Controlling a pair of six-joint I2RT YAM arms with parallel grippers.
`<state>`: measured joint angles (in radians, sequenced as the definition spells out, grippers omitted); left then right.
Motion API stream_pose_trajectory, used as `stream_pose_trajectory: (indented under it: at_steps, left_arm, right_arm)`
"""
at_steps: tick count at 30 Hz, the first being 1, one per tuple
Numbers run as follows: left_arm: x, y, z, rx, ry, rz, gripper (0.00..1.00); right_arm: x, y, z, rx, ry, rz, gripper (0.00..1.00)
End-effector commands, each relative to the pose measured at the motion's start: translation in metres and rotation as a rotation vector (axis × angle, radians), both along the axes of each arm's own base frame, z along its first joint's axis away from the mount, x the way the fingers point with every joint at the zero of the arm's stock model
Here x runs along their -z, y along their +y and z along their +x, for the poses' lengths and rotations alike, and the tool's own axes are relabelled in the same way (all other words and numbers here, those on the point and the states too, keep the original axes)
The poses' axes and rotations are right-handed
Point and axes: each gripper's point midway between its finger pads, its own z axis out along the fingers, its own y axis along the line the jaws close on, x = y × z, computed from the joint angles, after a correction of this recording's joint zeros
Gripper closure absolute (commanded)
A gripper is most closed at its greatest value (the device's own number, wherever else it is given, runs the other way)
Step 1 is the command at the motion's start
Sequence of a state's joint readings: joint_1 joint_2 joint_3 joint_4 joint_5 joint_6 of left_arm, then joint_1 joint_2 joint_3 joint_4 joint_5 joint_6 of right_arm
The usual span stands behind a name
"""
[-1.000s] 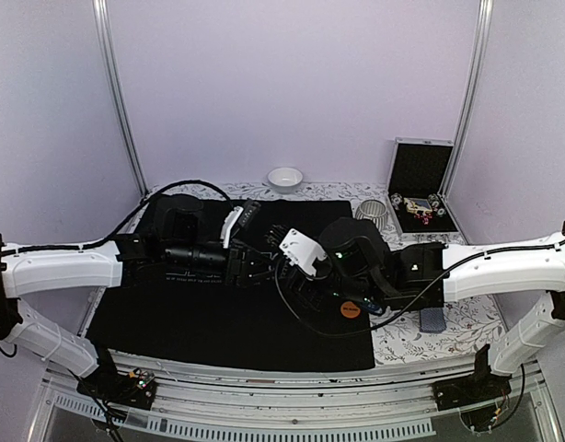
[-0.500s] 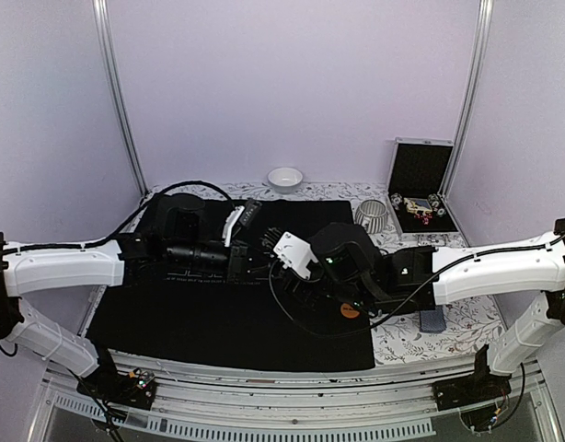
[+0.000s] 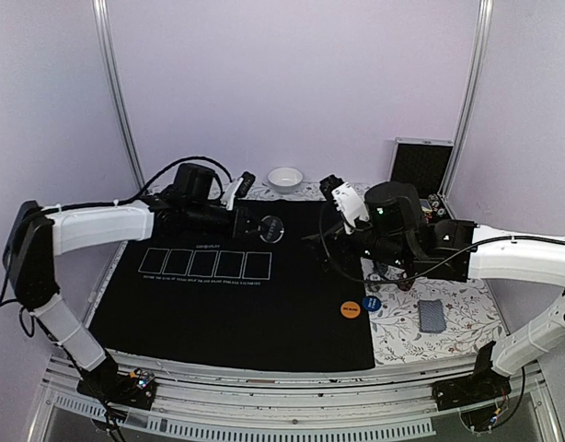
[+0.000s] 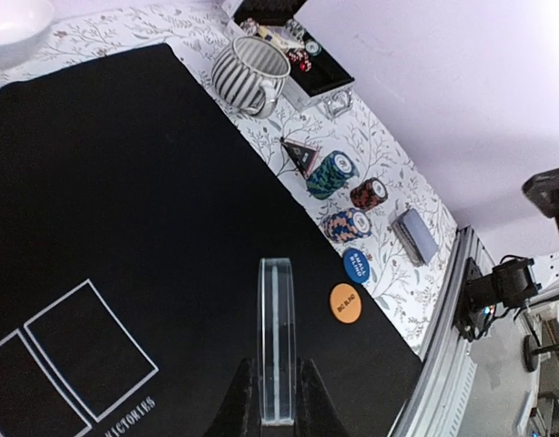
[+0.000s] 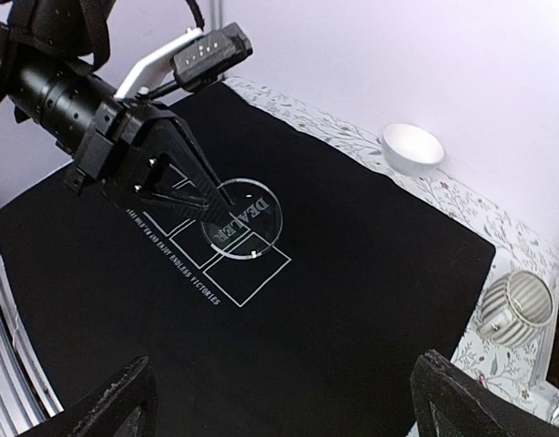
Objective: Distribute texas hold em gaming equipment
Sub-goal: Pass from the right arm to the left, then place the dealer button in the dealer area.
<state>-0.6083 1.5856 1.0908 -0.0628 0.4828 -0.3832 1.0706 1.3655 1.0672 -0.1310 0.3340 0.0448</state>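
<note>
Clear acrylic is what is in hand. From above, the dealer button (image 3: 271, 228) sits in the left pincer (image 3: 255, 226) over the far middle of the black mat (image 3: 227, 313), beyond the printed card boxes (image 3: 205, 264). An orange disc (image 3: 350, 309), a blue disc (image 3: 372, 302) and the card deck (image 3: 432, 315) lie along the mat's right edge and on the patterned tabletop (image 3: 466, 322) beside it. They are likely staged there so that the mat is left for dealing.

From the left wrist the button shows edge-on, pinched across its faces near the rim by almost closed fingers (image 4: 246, 405). That hold leaves most of the disc free for setting down. Beyond it stand the ribbed mug (image 4: 248, 73), a black triangular marker (image 4: 300, 155), a green chip stack (image 4: 332, 173), a red chip stack (image 4: 369, 193) and a third chip stack (image 4: 346, 223) that seems blue and orange.

From the right wrist the word DEALER reads on the button, with the white bowl (image 5: 412, 147) behind. The right pincer (image 5: 302, 405) is spread wide and holds nothing, probably ready for another item. The button's lower edge is well clear of the mat.
</note>
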Motion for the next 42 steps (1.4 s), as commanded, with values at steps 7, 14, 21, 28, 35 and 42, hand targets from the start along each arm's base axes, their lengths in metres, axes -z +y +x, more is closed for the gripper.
stream_pose_trajectory:
  at_steps: [7,14,21,28,35,42]
  left_arm:
    - [0.106,-0.049,0.034,0.298,0.321,0.119,1.00]
    - [0.148,-0.070,0.027,0.360,0.459,0.155,1.00]
    - [0.176,-0.057,0.025,0.306,0.459,0.254,0.61]
    - [0.136,-0.046,0.055,0.204,0.266,0.326,0.07]
    - [0.083,-0.044,0.069,0.151,0.137,0.312,0.02]
    - [0.056,-0.034,0.050,0.139,0.084,0.250,0.02]
  right_arm:
    - [0.053,-0.050,-0.009,0.145,0.345,0.000,0.01]
    - [0.082,-0.073,-0.032,0.223,0.536,-0.046,0.01]
    - [0.111,-0.103,-0.044,0.368,0.647,-0.167,0.06]
    - [0.150,-0.131,-0.041,0.545,0.714,-0.211,0.14]
    - [0.174,-0.131,-0.019,0.588,0.740,-0.160,0.17]
    - [0.209,-0.129,-0.008,0.613,0.780,-0.165,0.23]
